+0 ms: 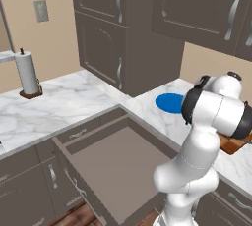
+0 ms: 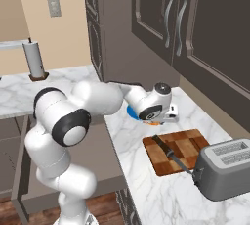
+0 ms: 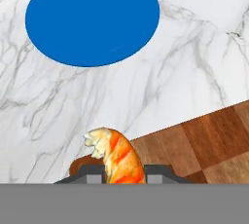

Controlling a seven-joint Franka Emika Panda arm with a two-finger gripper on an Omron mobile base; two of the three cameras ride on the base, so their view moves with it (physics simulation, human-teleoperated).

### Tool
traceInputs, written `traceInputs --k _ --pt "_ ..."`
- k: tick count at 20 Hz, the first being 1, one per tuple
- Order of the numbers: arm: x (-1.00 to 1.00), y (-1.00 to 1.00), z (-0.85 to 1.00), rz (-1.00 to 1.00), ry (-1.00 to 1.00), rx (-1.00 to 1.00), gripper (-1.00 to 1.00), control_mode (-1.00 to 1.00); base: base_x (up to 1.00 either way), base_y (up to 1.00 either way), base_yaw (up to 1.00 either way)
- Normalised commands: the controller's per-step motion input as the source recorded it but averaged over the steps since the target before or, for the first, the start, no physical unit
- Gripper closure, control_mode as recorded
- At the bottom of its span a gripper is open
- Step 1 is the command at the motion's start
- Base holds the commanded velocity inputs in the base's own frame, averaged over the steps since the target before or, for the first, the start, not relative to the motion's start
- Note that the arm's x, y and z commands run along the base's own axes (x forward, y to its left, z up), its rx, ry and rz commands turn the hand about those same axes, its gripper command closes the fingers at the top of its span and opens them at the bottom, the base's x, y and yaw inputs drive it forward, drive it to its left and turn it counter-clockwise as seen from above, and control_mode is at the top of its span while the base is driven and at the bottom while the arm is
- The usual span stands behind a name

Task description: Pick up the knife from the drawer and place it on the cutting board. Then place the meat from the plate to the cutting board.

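Carrying the meat [image 3: 118, 158] pinched between its fingertips, the gripper [image 3: 124, 173] is hanging over bare counter between the plate [image 3: 92, 17] and the cutting board [image 3: 204, 138] — the shrimp-like piece is well off the blue disc. The knife [image 2: 172, 156] is already lying on the board. Doing this well likely means travelling on until the checkered wood is squarely underneath, lowering close, then releasing — clear of the blade.

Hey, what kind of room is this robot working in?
A rendered home kitchen: marble counter under dark cabinets, a toaster beside a checkered cutting board, and a paper towel roll.
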Motion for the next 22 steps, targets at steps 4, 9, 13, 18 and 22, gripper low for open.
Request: traceInputs --k 4,9,13,18,22 --pt "-0.35 -0.22 -0.02 0.00 0.00 -0.07 1.00 -1.00 0.00 0.00 0.00" --pt "-0.21 -0.07 -0.16 0.00 0.01 -0.12 1.00 -1.00 0.00 0.00 0.00" --pt "-0.21 -0.14 -0.02 -0.02 0.08 -0.10 1.00 -1.00 0.00 0.00 0.00" --pt "-0.04 -0.35 0.00 -0.01 0.05 -0.01 1.00 -1.00 0.00 0.00 0.00" --pt "-0.02 -0.53 0.00 0.00 -0.03 0.00 1.00 -1.00 0.00 0.00 0.00"
